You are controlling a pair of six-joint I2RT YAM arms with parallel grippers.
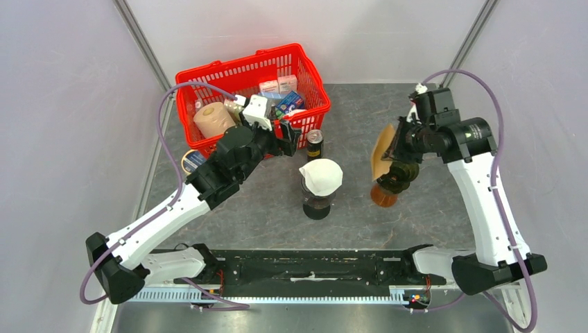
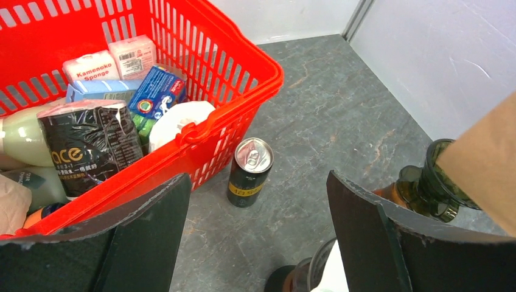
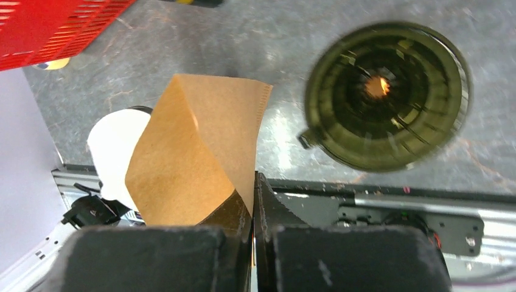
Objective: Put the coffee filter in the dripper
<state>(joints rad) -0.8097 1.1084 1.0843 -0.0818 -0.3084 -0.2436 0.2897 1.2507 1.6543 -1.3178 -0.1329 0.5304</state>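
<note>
While the paper filter (image 3: 195,152) is being pinched by the clamped right gripper (image 3: 252,194), it is being held beside the empty dripper (image 3: 347,121) | insertion is being awaited | left gripper (image 1: 290,137) is being held wide, empty.

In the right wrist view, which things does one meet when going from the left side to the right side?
The basket → white filter → brown filter → dripper.
</note>
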